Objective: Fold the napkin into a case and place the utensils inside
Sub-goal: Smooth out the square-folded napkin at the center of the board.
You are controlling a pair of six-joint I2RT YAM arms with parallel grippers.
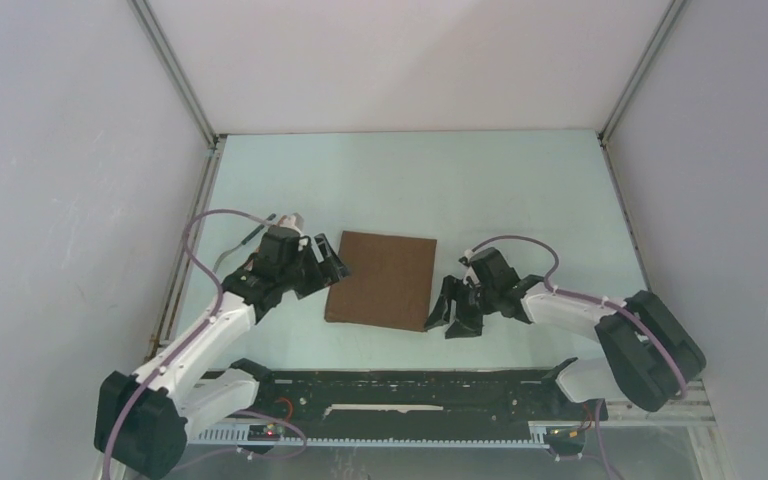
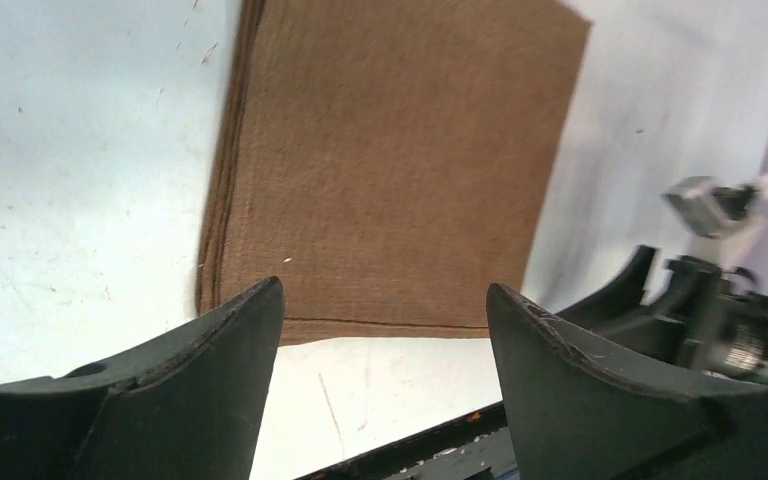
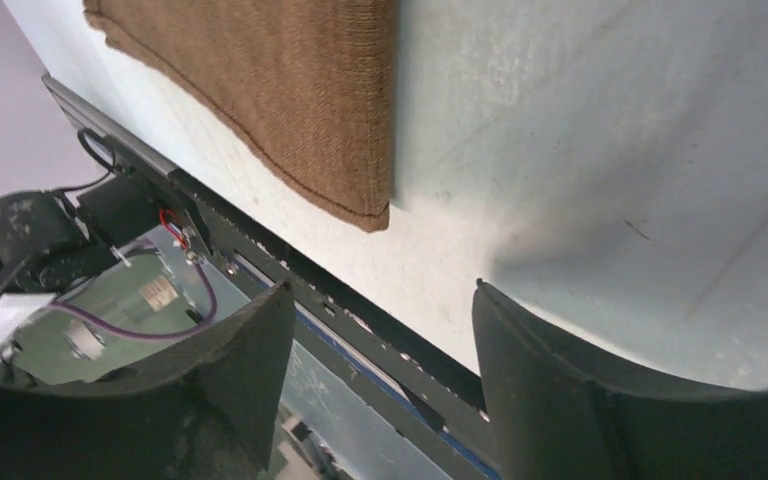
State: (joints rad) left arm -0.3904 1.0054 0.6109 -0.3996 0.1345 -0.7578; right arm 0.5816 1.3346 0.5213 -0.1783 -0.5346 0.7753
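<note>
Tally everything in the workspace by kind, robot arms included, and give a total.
Brown napkin, lying flat: 1
Robot arms: 2, the left arm and the right arm
Dark-handled utensil, by the left arm: 1
Total: 4

Napkin (image 1: 382, 280): one, dark brown, squarish, lying flat mid-view on pale green surface (image 1: 520, 200). Left tool (image 1: 338, 268): just beside napkin's left edge. Right tool (image 1: 448, 322): just beside napkin's near right corner. White walls (image 1: 390, 60): three sides.
</note>
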